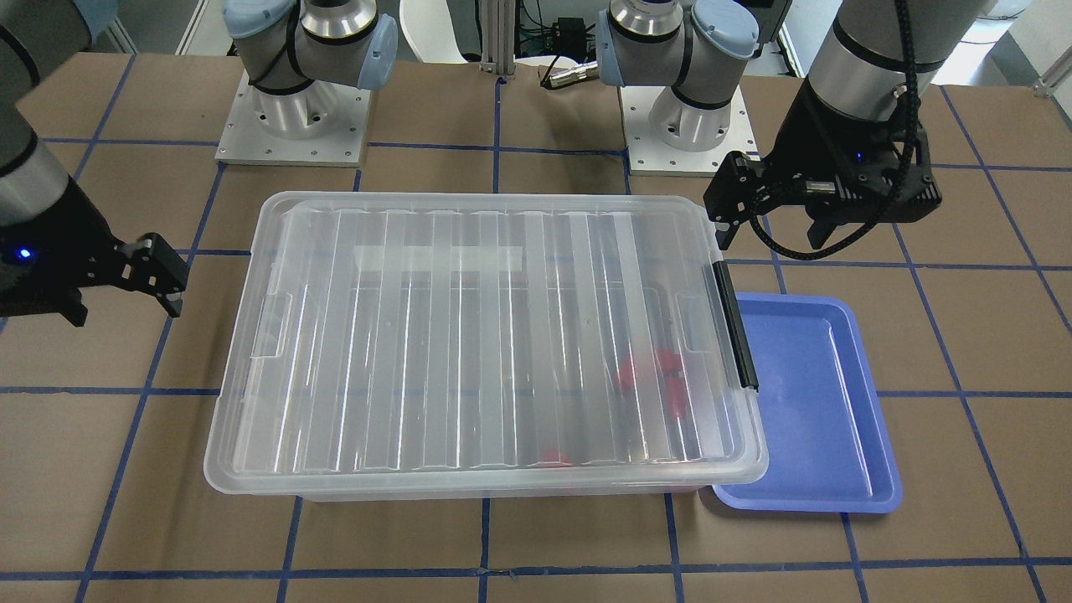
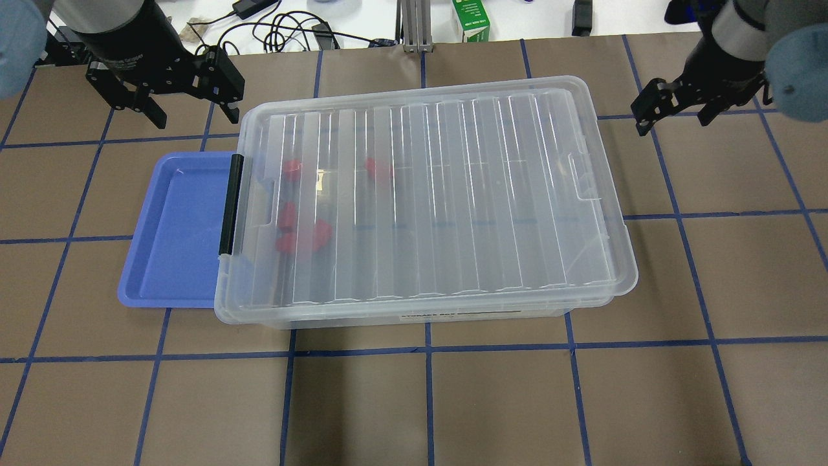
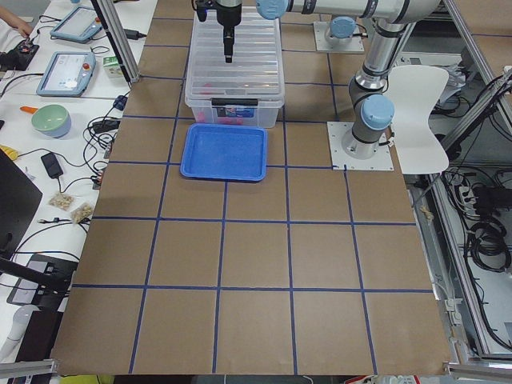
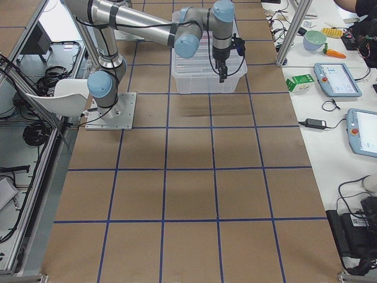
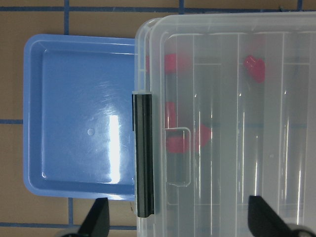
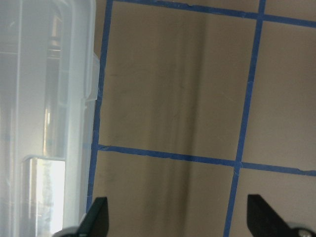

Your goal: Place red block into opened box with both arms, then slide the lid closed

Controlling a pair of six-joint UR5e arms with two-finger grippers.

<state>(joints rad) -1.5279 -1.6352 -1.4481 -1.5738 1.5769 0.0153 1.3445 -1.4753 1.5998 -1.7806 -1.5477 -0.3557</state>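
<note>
The clear box [image 2: 414, 316] stands mid-table with the ribbed lid [image 2: 453, 194] lying over its whole top. Several red blocks [image 2: 303, 238] show blurred through the lid near the black clip bar [image 2: 231, 204]; they also appear as red blocks [image 5: 254, 66] in the left wrist view and red blocks [image 1: 657, 373] in the front view. My left gripper [image 2: 194, 113] hangs open above the table beyond the box's clip-end corner, holding nothing. My right gripper [image 2: 674, 122] is open and empty, off the box's other short end. The lid [image 1: 469, 335] touches neither gripper.
An empty shallow blue tray [image 2: 174, 226] lies against the clip end, partly tucked under the box rim. The two arm bases [image 1: 293, 117] stand on the robot's side of the table. A green carton [image 2: 471, 19] and cables lie on the bench past the far edge.
</note>
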